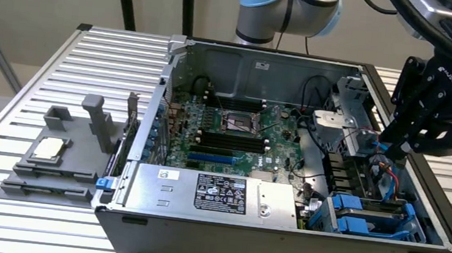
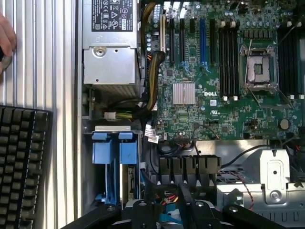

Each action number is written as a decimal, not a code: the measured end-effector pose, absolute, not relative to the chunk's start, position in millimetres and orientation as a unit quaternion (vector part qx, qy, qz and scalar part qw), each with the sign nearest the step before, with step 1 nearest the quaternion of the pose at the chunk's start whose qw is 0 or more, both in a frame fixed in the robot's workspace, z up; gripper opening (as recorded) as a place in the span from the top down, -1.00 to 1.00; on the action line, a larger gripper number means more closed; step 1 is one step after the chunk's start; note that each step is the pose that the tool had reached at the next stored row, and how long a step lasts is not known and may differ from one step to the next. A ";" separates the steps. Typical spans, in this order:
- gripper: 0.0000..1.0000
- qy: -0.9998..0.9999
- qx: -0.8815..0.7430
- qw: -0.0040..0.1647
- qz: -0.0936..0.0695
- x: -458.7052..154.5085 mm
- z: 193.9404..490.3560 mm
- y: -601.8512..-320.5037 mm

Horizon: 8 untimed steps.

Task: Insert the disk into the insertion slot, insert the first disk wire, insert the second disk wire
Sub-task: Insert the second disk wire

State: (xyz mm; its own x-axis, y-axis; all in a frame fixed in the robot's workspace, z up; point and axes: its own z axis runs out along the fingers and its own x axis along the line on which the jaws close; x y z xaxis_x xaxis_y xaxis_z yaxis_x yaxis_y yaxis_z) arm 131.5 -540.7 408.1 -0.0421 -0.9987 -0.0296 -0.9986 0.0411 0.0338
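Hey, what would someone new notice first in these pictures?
An open computer case sits on a slatted table, its green motherboard exposed. The black gripper reaches into it at the exterior view's right, near the insertion slot with bright blue rails.

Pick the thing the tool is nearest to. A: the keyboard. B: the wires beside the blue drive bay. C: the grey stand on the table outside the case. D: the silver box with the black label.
B: the tool hangs at the side of the case on the exterior view's right, just over the wires next to the blue drive bay.
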 end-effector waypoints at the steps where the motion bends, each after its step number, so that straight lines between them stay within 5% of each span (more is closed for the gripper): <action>1: 0.33 -0.722 0.692 0.003 -0.020 132.5 407.6 -539.3; 8: 0.33 -0.723 0.691 0.017 -0.006 140.3 402.9 -528.6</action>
